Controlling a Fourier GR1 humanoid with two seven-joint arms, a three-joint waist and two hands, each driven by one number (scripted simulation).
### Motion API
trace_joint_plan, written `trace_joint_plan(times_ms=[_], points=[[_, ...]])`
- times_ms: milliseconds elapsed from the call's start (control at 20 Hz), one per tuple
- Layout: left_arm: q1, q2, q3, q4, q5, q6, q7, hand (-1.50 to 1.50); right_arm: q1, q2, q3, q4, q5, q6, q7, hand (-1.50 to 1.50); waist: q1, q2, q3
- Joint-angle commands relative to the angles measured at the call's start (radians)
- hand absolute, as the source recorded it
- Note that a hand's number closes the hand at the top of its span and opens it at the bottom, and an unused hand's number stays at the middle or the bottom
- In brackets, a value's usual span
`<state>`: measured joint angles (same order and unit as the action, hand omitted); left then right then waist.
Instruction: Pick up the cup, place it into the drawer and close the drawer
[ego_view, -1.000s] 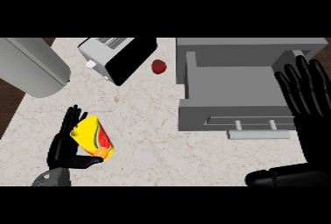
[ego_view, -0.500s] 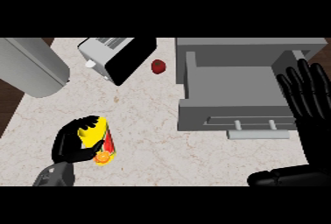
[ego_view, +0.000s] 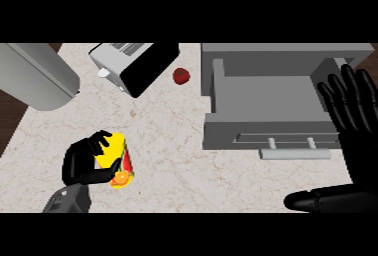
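Yellow cup (ego_view: 116, 161) half-hidden under left robot hand (ego_view: 83, 162)

No words, numbers or brand names can be read anywhere; the yellow cup (ego_view: 114, 161) at the lower left of the frame bears a red and orange printed pattern, but no letters can be made out in it.
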<state>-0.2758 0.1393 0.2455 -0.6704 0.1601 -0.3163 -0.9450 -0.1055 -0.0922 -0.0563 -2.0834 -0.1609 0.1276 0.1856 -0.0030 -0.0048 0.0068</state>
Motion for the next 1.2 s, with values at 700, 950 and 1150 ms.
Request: trace_joint_plan(times_ms=[700,950,1150], points=[[0.035,-0.084,-0.125,-0.511,0.076,0.066,0.277,1.50,0.036,0.005,-0.005,-0.046,-0.013,-0.002,0.031,-1.50,0.005,0.003,-0.006],[-0.041,-0.133,-0.177,-0.740,0.117,0.177,0.555,1.50,0.075,-0.009,-0.012,-0.098,-0.026,0.011,0.050,-1.50,0.003,0.000,-0.006],[-0.097,-0.138,-0.204,-0.792,0.140,0.240,0.632,1.50,0.051,0.020,0.007,0.009,0.022,0.013,-0.052,-1.50,0.004,0.004,-0.006]])
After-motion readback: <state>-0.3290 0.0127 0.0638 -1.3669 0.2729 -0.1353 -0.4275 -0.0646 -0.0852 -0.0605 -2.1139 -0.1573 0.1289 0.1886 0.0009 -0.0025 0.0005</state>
